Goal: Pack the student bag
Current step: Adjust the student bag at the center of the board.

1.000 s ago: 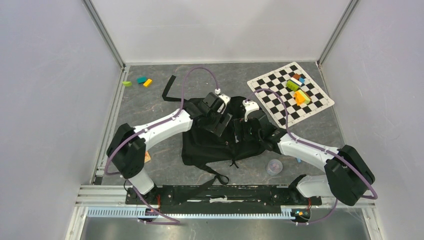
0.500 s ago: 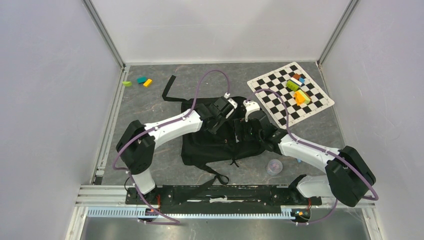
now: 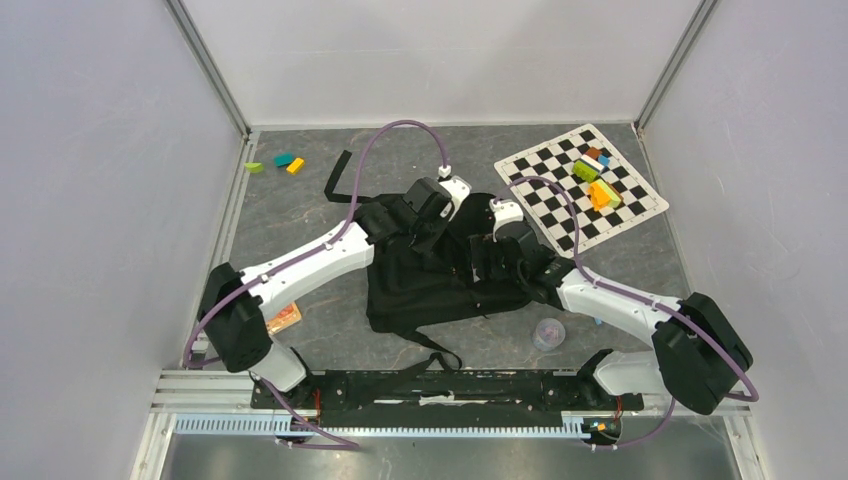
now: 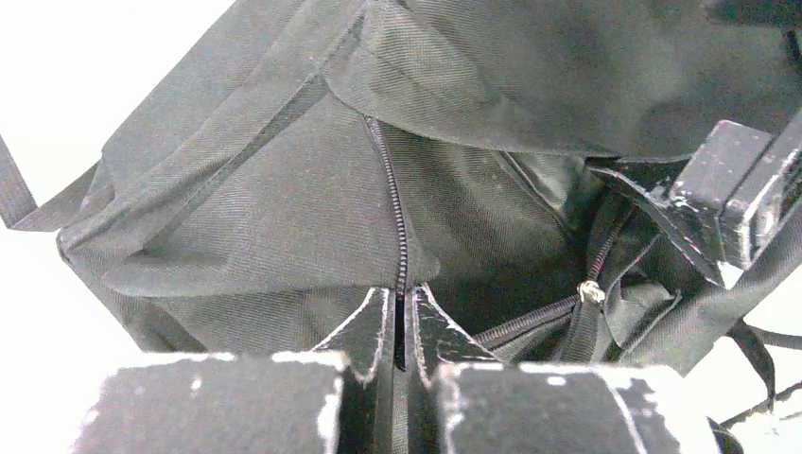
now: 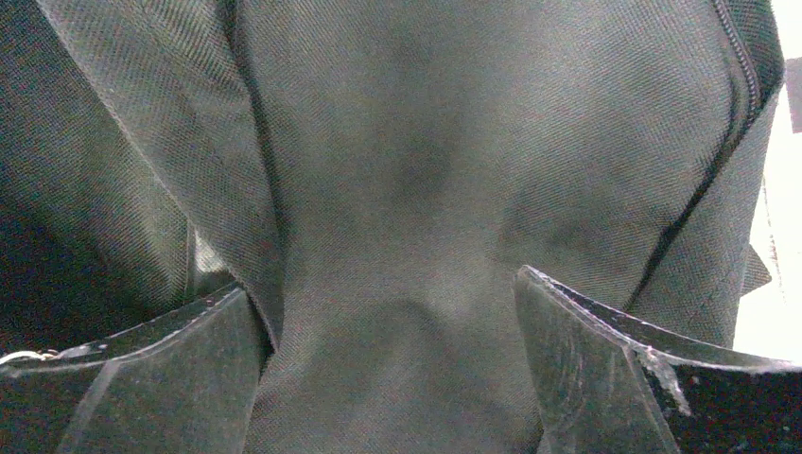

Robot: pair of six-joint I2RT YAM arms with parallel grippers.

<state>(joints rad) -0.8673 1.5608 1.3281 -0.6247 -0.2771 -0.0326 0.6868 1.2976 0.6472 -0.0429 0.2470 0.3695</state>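
We see the student bag slumped in the middle of the top view on the grey bench, with both arms reaching onto its upper part. The left gripper has its jaws pressed together on a thin ridge of the bag's cloth right along the zipper, at the lower middle of the left wrist view. The right gripper has its jaws spread wide, astride a rounded hump of fabric without pinching it.

The main risk, as we judge it, is that slim pinch. The weave looks slick and the hold covers little cloth, so a pull could let the edge slide out. It could also drag the whole limp bag, since nothing pins it down. If the right jaws close on the hump, they may catch two layers and hold the opening shut. The loose strap toward the upper left could snag, and a sweep of the right forearm could tip the clear cup just below it.

The bag is soft matte black twill, creased into folds, with fine coil teeth and a small bright metal slider. The checkered mat at upper right lies flat, carrying bright blocks.
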